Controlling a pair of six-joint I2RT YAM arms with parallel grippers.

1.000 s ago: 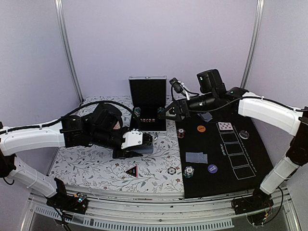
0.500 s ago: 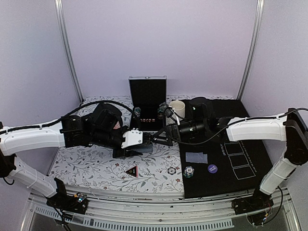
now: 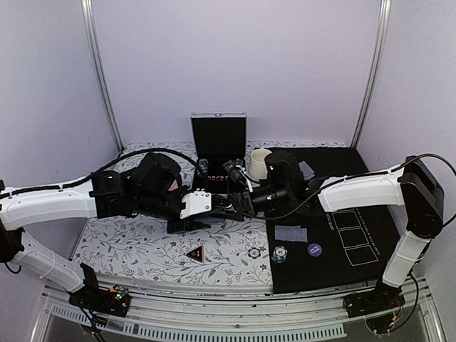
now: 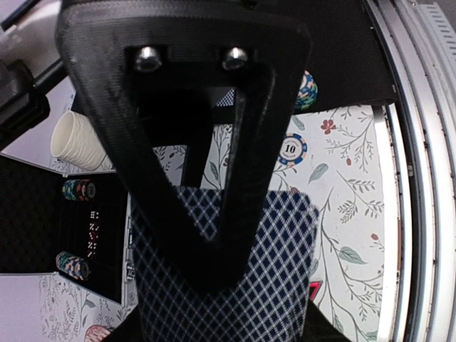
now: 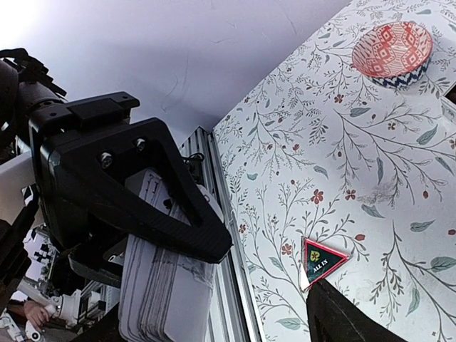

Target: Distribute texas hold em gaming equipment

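Left wrist view: a black triangular finger [image 4: 185, 28] covers the middle of the card deck [image 4: 285, 271]; btm edge cuts the deck off. One striped chip [image 4: 308, 89] is half hidden behind that finger; pink dish [image 4: 92, 333] is a sliver at the btm edge. Top view: deck all but lost btwn left gripper [image 3: 214, 206] and right gripper [image 3: 235, 202], so we can't judge the right one's hold. Right arm covers pt of the cream cup [image 3: 258, 157] and the black mat's [image 3: 388, 221] far strip. Right wrist view: deck runs off the btm, top card's pip too blurry to read.
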